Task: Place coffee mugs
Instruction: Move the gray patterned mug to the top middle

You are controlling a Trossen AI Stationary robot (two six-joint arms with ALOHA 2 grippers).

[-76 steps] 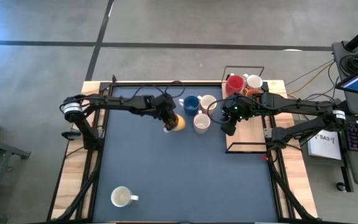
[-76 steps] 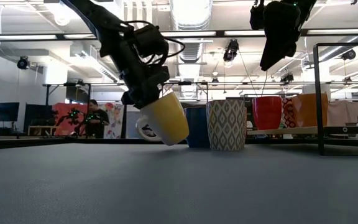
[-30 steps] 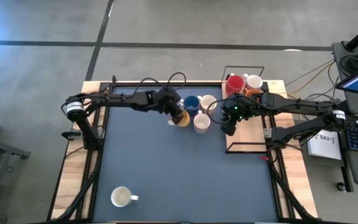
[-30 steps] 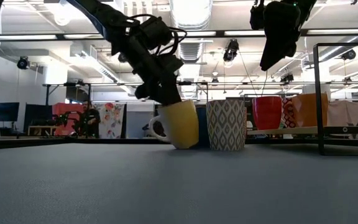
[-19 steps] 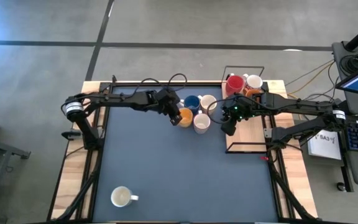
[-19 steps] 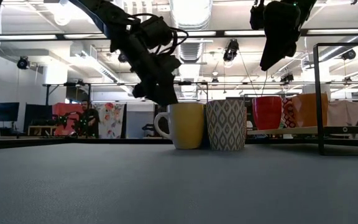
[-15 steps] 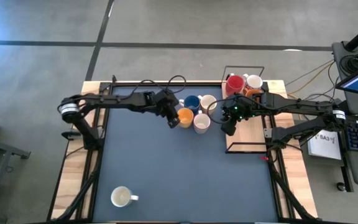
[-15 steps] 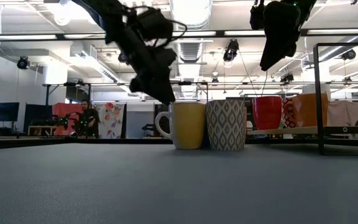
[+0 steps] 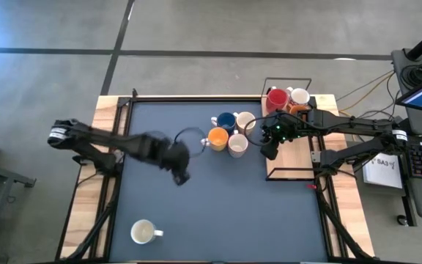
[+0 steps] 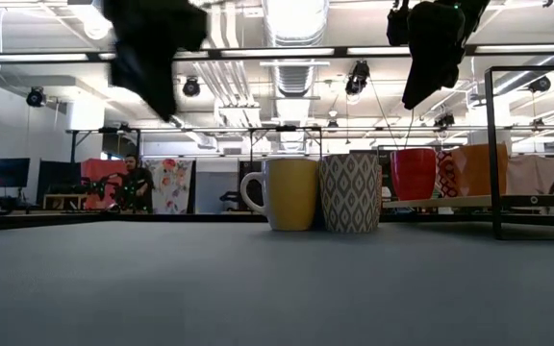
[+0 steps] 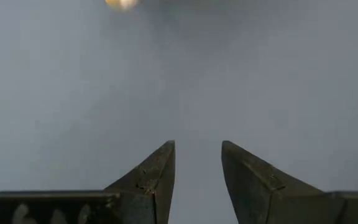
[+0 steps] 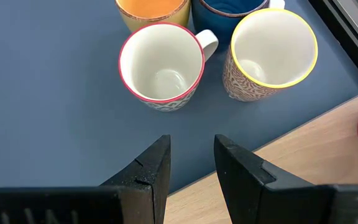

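Sitting alone at the front of the mat (image 9: 255, 213), a white mug (image 9: 143, 232) is waiting upright, well apart from everything else. It looks like the next one to fetch.

Farther in, the left gripper (image 11: 197, 146) is hanging above bare mat between that mug and the group. Its fingers are parted and nothing is between them (the arm is showing as a blur from above, so its exact pose is hard to read).

Beyond it, four mugs are standing upright in a tight cluster: the orange mug (image 9: 218, 138) and patterned mug (image 9: 237, 145) in front, just beside each other, with the blue mug (image 9: 226, 121) and cream mug (image 9: 245, 121) close behind.

The right gripper (image 12: 191, 140) is hovering over the mat's edge beside that cluster, fingers apart and empty, apparently waiting.

Farther still, a red mug (image 9: 276, 99) and a pale mug (image 9: 300, 95) are standing on the wooden board (image 9: 293, 163).

To do the pick well, the left gripper should be coming straight down on the white mug's rim, one finger inside and one outside, away from the handle. It should then lift clear before travelling and set the mug down on the cluster's open side without nudging the orange mug.

A person (image 10: 140, 183) is standing far back in the room.
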